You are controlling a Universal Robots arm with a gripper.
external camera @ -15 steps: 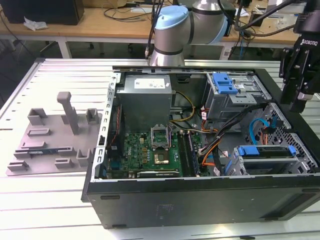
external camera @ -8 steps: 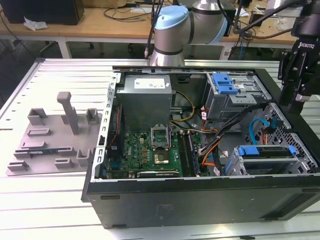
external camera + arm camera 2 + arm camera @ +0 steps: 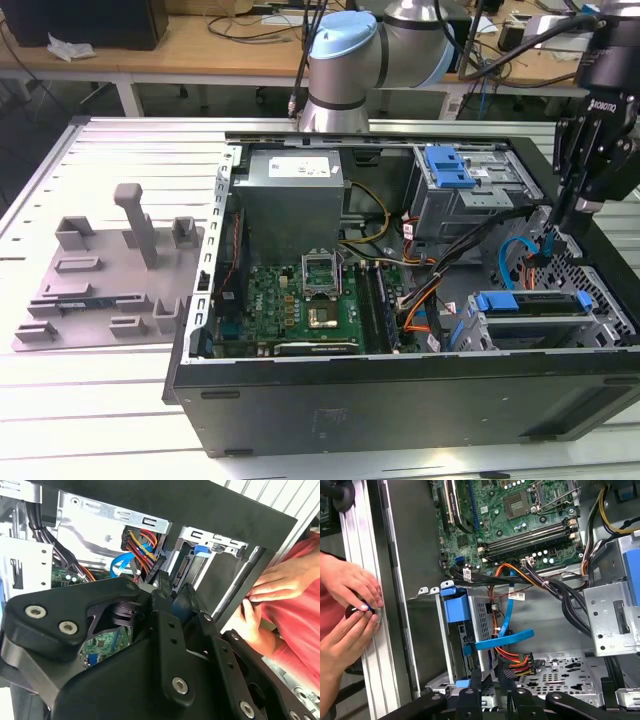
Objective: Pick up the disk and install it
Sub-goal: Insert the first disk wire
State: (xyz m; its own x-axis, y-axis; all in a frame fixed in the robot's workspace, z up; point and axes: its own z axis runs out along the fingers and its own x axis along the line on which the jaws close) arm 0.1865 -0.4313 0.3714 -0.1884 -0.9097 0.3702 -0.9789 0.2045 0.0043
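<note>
At the exterior view's right, over the open black computer case (image 3: 400,400), I see my black gripper (image 3: 558,226) pointing down, fingers (image 3: 476,680) slightly parted with something held between them. Just below them, the blue-framed disk (image 3: 456,606) sits slotted in the grey metal drive cage (image 3: 484,611).

We hold our arm (image 3: 345,60) bent well behind the jaws, with the black wrist (image 3: 612,70) directly above them. Our gripper (image 3: 562,215) points down. In both wrist views its fingers (image 3: 475,680) stand a narrow gap apart, and the linkages (image 3: 50,620) splay to either side of the jaws.
</note>
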